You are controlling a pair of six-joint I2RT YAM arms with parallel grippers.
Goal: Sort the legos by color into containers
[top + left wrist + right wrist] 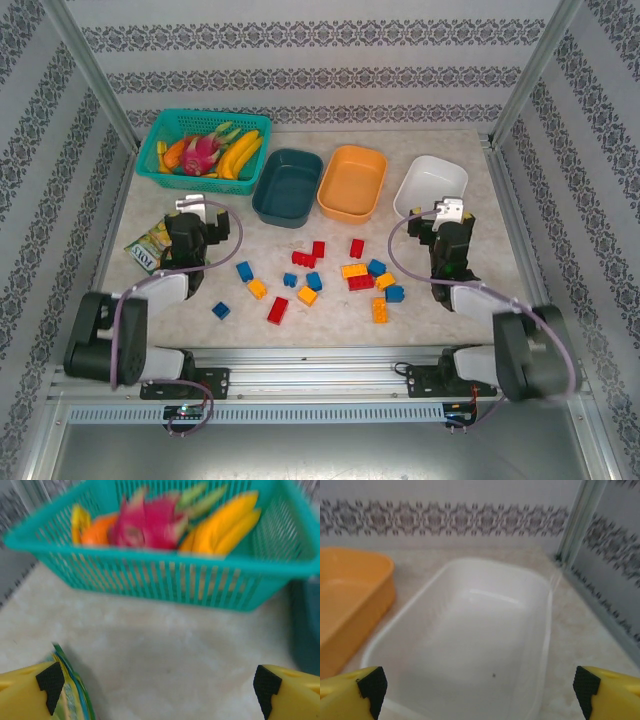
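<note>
Legos (360,281) loose between left gripper (157,687) and right gripper (479,689) (both spread wide, empty).

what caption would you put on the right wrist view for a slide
Open right gripper facing the empty white tub, orange tub beside it

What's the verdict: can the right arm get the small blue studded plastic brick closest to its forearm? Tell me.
Probably yes. The blue brick lies uncovered beside the arm; the right gripper is open, empty, but faces the white plastic tub, so must pull back.
</note>
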